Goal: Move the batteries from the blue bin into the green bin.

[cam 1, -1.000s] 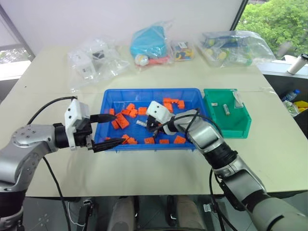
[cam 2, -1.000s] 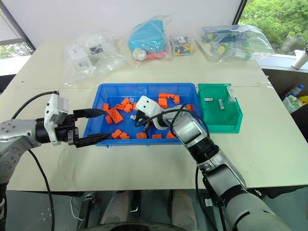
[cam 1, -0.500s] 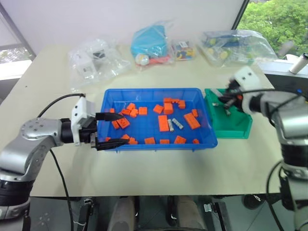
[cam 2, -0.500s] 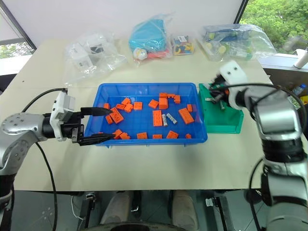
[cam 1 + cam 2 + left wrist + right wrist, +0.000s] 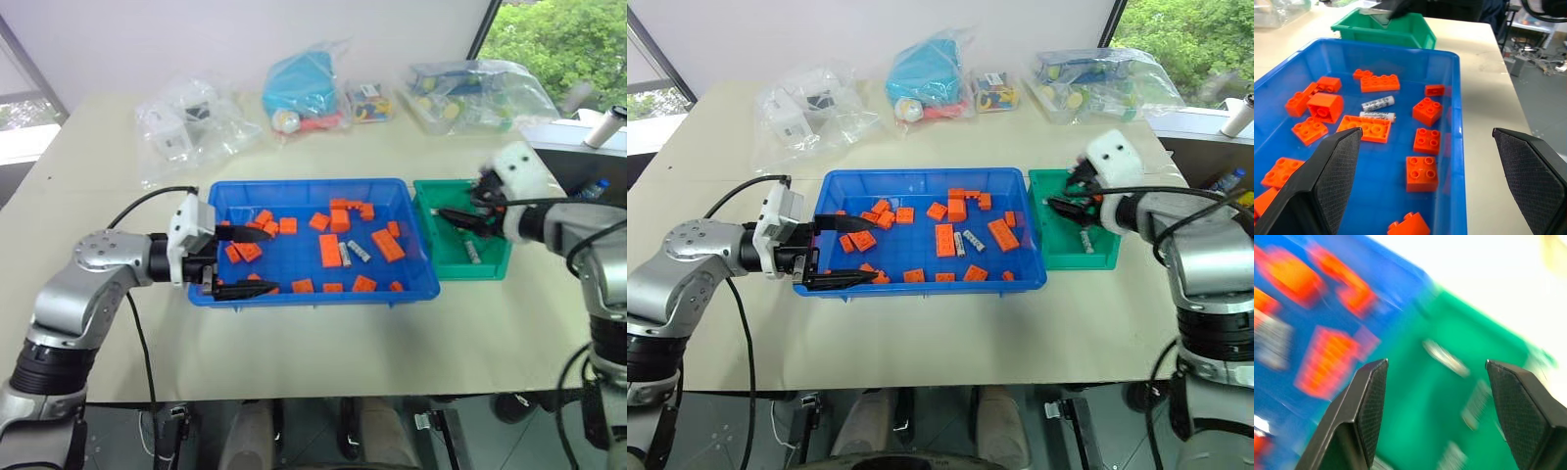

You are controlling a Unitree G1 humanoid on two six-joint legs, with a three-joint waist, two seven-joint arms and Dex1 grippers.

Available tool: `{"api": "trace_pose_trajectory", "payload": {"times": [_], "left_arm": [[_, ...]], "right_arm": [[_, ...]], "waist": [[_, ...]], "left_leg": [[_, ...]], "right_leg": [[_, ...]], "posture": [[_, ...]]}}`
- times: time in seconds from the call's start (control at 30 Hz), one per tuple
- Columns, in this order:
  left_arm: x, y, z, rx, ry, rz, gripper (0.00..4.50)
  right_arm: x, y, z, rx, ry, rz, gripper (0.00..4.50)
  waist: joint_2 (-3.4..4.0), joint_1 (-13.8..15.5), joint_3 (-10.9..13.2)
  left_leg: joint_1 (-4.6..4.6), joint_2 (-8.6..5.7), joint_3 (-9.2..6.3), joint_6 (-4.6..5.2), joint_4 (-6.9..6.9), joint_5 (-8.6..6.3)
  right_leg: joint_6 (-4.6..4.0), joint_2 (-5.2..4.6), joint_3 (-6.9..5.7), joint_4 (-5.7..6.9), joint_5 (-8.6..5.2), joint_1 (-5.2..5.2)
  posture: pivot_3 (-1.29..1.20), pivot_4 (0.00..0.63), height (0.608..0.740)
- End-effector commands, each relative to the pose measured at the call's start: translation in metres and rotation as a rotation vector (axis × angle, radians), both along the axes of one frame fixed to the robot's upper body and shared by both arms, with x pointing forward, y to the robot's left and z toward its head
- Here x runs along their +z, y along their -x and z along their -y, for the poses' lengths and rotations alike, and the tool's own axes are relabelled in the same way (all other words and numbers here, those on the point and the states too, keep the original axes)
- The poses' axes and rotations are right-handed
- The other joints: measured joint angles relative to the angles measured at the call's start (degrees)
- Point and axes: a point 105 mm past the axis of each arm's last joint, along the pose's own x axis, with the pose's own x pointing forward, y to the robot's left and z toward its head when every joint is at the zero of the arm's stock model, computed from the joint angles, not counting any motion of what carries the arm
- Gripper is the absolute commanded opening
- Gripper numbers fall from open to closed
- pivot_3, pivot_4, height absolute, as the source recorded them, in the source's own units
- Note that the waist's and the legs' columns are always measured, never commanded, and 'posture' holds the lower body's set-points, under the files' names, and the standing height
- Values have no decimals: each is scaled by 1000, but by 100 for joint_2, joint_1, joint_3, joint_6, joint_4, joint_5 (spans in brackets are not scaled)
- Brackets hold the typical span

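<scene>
The blue bin [image 5: 312,188] sits at the middle of the table [image 5: 294,343], with the green bin [image 5: 490,266] touching its right end. Orange bricks [image 5: 330,250] lie scattered across the blue floor. Two batteries [image 5: 353,252] lie side by side near the middle of that bin, just right of the longest brick; in the left wrist view they are the two pale cylinders [image 5: 1377,108] among the bricks.

The left gripper [image 5: 241,260] hangs over the blue bin's left end, fingers spread wide and empty, one above the far-left bricks and the other along the near rim. The two batteries lie well to its right, beyond several bricks, straight out ahead of the fingertips.

The right gripper [image 5: 460,217] is over the green bin, its fingers apart with nothing between them. Directly below and slightly nearer the front wall lies a battery [image 5: 472,253] on the green floor. The right wrist view, blurred, shows several pale cylinders [image 5: 1445,357] on the green floor between and beyond the spread fingers [image 5: 1370,401]; their exact number cannot be told.

Clear bags of parts [image 5: 191,122] lie along the table's far edge, well apart from both bins.
</scene>
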Motion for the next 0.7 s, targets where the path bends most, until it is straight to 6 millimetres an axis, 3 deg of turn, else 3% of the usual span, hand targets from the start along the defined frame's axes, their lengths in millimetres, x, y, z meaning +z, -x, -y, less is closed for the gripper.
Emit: {"api": "trace_pose_trajectory", "payload": {"times": [0.03,0.2,0.33,0.7], "left_arm": [[8,-1,5,-19,2,49,4500],[9,-2,8,-20,3,63,4500],[12,-2,5,3,2,73,4500],[16,2,-3,45,-7,71,4500]], "right_arm": [[-17,10,-55,190,-14,-57,3243],[-53,5,-89,259,42,-122,3243],[-61,-3,-100,273,24,-152,3243],[-80,2,-106,328,68,-199,3243]], "waist": [[0,5,0],[-3,56,0],[-3,31,0],[-3,20,0]], "left_leg": [[0,0,-2,0,0,0],[-10,-8,-1,1,9,0],[-9,-8,0,2,12,0],[-5,-6,-1,2,6,0]], "right_leg": [[0,1,0,1,0,1],[-1,-9,-1,-2,0,4],[-4,-8,0,-1,-2,5],[2,-5,-2,3,1,3]], "posture": [[0,150,736],[0,150,736],[0,150,736],[0,150,736]]}}
